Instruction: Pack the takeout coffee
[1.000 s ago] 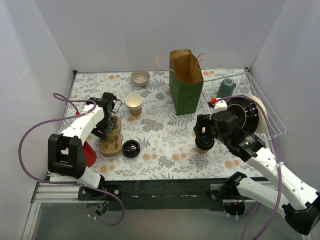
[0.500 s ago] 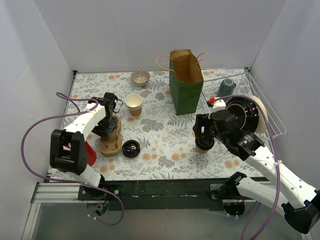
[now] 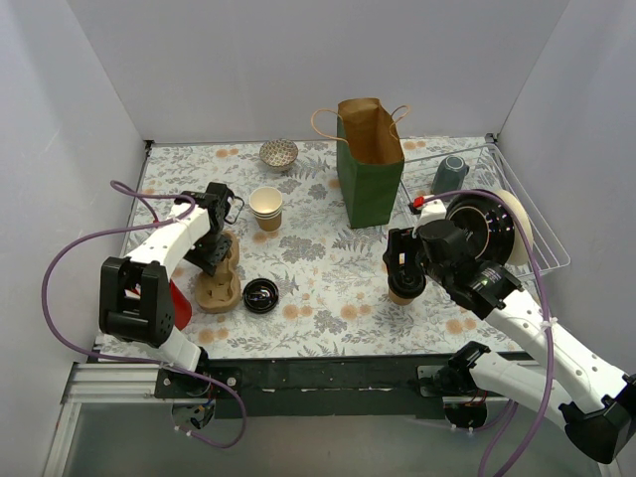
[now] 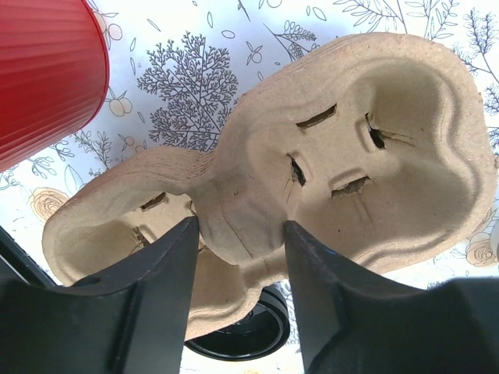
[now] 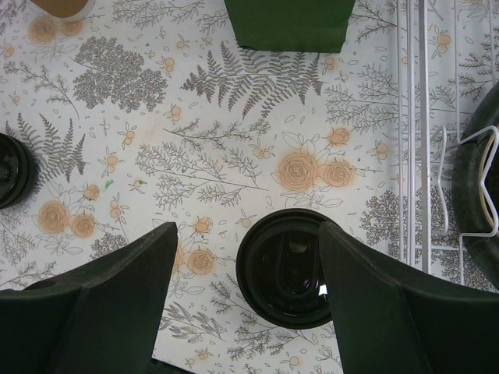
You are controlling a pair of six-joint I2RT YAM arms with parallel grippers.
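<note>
Takeout coffee (image 5: 287, 267): tan cup, black lid.

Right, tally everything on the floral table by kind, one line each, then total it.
Lidded tan paper takeout coffee cup: 1
Stack of open tan paper cups: 1
Spare black plastic lid: 1
Moulded brown pulp cup carrier: 2
Green paper bag: 1
Patterned ceramic bowl: 1
Red ribbed cup: 1
White wire rack: 1
Grey-blue mug: 1
Black plate: 1
Cream plate: 1
Total: 12

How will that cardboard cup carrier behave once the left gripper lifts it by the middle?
The cup carrier looks like thin moulded pulp, so probably light and a little flexible. The left gripper straddles its narrow central ridge, so the two wells may sag or swing unevenly. Its rough, matte surface should not slip much.
</note>
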